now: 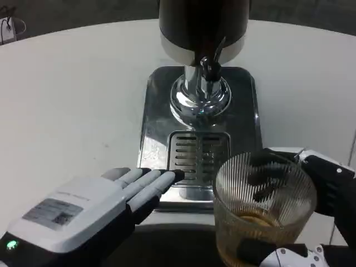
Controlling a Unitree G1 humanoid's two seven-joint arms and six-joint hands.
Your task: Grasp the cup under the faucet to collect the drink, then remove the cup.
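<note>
A clear ribbed glass cup (261,214) with a little amber drink at its bottom is at the lower right, in front of and to the right of the drip grate (198,156). My right hand (311,211) grips it, with dark fingers showing through the glass and the thumb below. The dispenser's dark tank and black faucet (208,65) stand above a chrome column (199,97) at the top centre. My left hand (105,203) is held open above the table, fingers stretched toward the front left corner of the steel base (158,105), holding nothing.
The steel base of the dispenser takes up the middle of the white round table (72,100). A small wire object (10,26) sits at the far left edge. Bare table surface stretches to the left and right of the dispenser.
</note>
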